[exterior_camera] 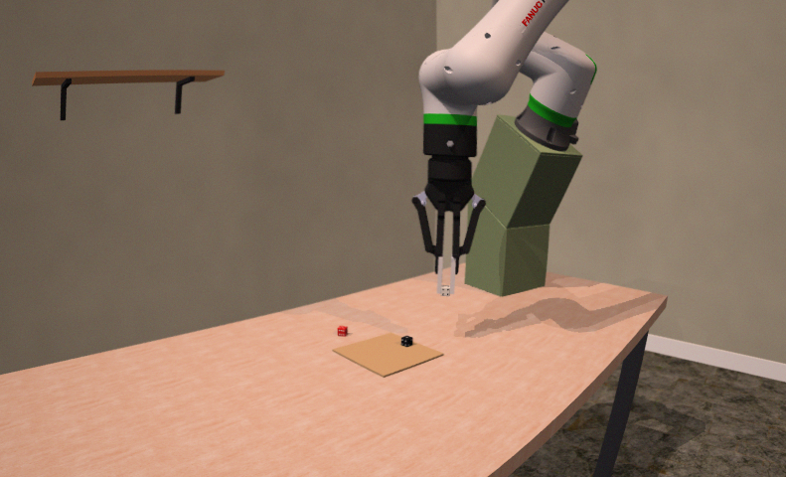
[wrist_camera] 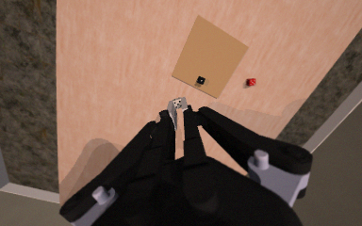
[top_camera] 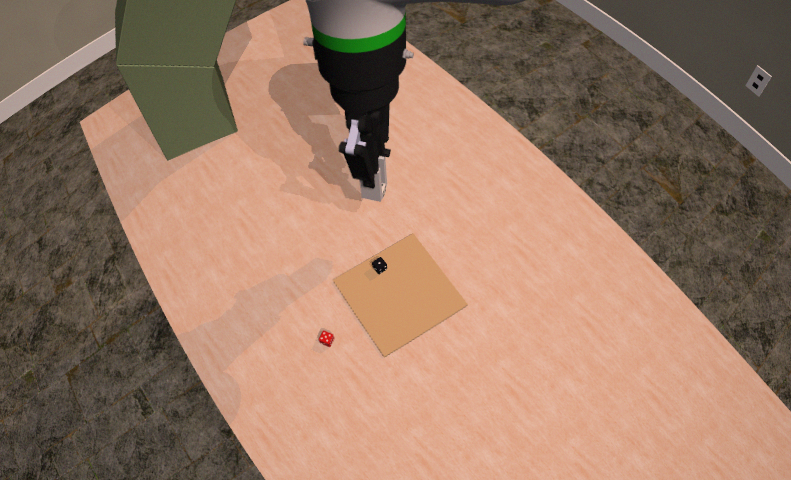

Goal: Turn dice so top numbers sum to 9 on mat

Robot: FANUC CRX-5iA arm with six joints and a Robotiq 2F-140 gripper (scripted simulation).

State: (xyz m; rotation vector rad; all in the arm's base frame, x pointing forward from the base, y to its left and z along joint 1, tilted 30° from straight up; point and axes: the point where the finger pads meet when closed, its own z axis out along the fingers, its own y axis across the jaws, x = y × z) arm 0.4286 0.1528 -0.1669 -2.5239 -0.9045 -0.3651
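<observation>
My gripper (top_camera: pixel 375 191) (exterior_camera: pixel 445 287) (wrist_camera: pixel 178 105) is shut on a white die (exterior_camera: pixel 445 291) (wrist_camera: pixel 177 102), held above the table between the mat and the robot's base. The die's top number cannot be told. A black die (top_camera: pixel 379 265) (exterior_camera: pixel 405 341) (wrist_camera: pixel 201 80) lies on the tan square mat (top_camera: pixel 411 303) (exterior_camera: pixel 385 359) (wrist_camera: pixel 211 52), near its edge on the gripper's side; its top seems to show one pip. A red die (top_camera: pixel 326 338) (exterior_camera: pixel 342 331) (wrist_camera: pixel 251 82) lies on the table beside the mat, five pips on top. The mat lies flat.
The wooden table (top_camera: pixel 536 297) (exterior_camera: pixel 208 401) (wrist_camera: pixel 107 56) carries the mat. The green robot pedestal (top_camera: pixel 179 107) (exterior_camera: pixel 506 253) stands at the table's back end. A wall shelf (exterior_camera: pixel 127 77) hangs far behind the table.
</observation>
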